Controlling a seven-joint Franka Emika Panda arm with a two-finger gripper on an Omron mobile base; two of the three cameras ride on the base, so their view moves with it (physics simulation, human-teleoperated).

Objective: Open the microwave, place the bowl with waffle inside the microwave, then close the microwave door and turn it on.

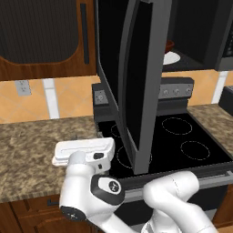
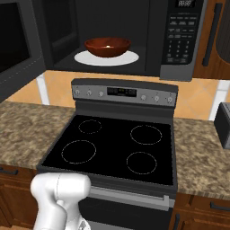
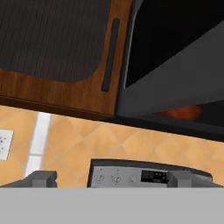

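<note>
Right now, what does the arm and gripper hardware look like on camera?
The arm has glossy white rounded link shells with dark joint caps; one black cap carries a small white logo. A flat white block with a black patch sits at its wrist in the left base view. The gripper has two small dark grey, blocky fingertips. No loose cables show.
</note>
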